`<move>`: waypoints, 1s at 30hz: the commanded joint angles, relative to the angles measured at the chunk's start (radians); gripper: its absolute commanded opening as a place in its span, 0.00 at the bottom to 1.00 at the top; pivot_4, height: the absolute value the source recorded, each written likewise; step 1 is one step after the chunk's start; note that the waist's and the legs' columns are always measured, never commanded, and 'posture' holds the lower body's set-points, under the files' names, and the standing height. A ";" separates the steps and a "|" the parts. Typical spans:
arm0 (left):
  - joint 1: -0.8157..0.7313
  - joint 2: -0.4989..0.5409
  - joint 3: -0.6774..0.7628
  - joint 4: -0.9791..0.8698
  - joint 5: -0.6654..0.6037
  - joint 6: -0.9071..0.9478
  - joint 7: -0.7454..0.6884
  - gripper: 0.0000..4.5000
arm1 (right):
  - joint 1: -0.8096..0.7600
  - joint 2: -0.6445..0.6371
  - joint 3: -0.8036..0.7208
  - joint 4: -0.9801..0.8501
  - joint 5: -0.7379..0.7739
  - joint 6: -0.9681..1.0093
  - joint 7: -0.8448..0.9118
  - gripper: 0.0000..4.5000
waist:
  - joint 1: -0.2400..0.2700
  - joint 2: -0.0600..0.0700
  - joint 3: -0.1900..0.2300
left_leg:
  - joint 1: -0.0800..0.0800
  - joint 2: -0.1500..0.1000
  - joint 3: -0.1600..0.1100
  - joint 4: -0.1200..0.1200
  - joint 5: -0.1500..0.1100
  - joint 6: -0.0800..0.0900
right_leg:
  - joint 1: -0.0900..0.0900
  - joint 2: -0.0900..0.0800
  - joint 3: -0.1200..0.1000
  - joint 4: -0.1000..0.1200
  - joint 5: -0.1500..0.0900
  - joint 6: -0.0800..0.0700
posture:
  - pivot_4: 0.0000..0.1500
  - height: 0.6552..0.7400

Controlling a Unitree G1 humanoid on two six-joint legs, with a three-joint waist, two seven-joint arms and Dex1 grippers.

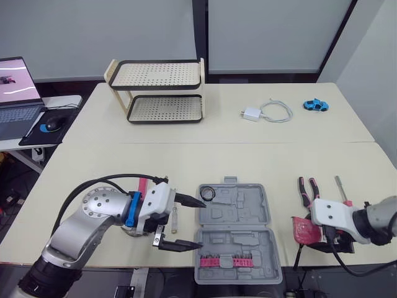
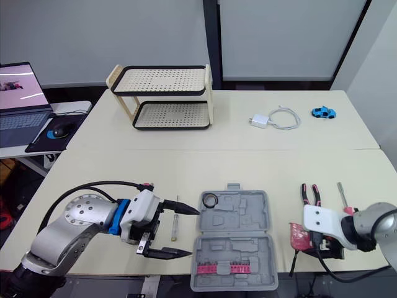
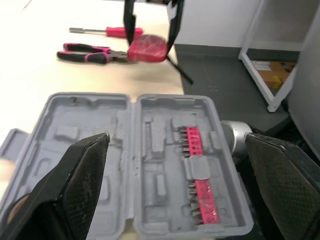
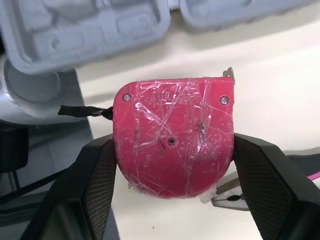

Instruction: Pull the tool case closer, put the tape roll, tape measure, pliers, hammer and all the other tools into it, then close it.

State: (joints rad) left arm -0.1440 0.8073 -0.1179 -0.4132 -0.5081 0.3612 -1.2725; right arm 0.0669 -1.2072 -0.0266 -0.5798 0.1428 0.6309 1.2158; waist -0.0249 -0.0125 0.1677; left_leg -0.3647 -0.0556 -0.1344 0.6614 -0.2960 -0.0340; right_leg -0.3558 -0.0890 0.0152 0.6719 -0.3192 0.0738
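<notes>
The grey tool case (image 1: 236, 233) lies open at the table's front middle, a strip of pink bits (image 1: 226, 261) in its near half and a black tape roll (image 1: 207, 193) in its far left corner. My left gripper (image 1: 201, 225) is open, its fingertips at the case's left edge. A small slim tool (image 1: 175, 218) lies on the table below it. Right of the case, my right gripper (image 1: 307, 233) is shut on the pink tape measure (image 4: 172, 135). Pink-handled pliers (image 1: 308, 188) and a pink-handled screwdriver (image 1: 340, 186) lie just beyond it.
A two-tier perforated rack (image 1: 158, 90) stands at the back left. A white charger with cable (image 1: 251, 113) and a blue toy car (image 1: 316, 105) lie at the back right. A laptop (image 1: 15, 93) and a mouse (image 1: 53, 124) are on a side table to the left.
</notes>
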 commanded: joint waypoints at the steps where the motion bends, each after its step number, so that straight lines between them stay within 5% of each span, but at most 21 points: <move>1: -0.030 -0.004 0.020 0.013 -0.004 0.001 0.018 1.00 | -0.138 -0.016 0.065 -0.057 0.028 0.108 0.005 0.72 | 0.000 0.000 0.000 | 0.000 0.000 0.000 0.000 0.000 0.000 | 0.000 0.000 0.000 0.000 0.000 0.000 | 1.00 1.00; 11: -0.085 -0.016 -0.030 0.064 0.115 -0.015 0.090 1.00 | -0.677 0.185 0.483 0.193 -0.090 0.215 0.042 0.72 | -0.005 -0.001 0.002 | -0.003 -0.001 0.000 -0.001 0.000 -0.001 | -0.004 -0.001 0.000 -0.002 0.000 0.000 | 1.00 1.00; 16: -0.092 -0.027 -0.049 0.064 0.153 -0.022 0.108 1.00 | -0.784 0.280 0.605 0.341 -0.156 0.161 0.062 0.72 | -0.004 -0.001 0.002 | -0.017 -0.002 0.000 0.003 0.003 -0.005 | -0.019 -0.001 0.000 0.003 0.000 0.000 | 1.00 1.00; 30: -0.090 -0.039 -0.066 0.024 0.182 0.002 0.135 1.00 | -0.872 0.438 0.723 0.589 -0.292 0.039 0.103 0.72 | -0.006 -0.001 0.002 | -0.018 -0.002 0.000 0.003 0.004 -0.007 | -0.024 -0.002 0.001 0.008 0.001 0.000 | 1.00 1.00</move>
State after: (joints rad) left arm -0.2279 0.7701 -0.1765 -0.3504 -0.3291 0.3648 -1.1437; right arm -0.7732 -0.7735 0.6990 0.0093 -0.1333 0.6853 1.3085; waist -0.0305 -0.0132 0.1698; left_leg -0.3827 -0.0576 -0.1344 0.6643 -0.2918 -0.0413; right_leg -0.3797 -0.0905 0.0164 0.6800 -0.3186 0.0735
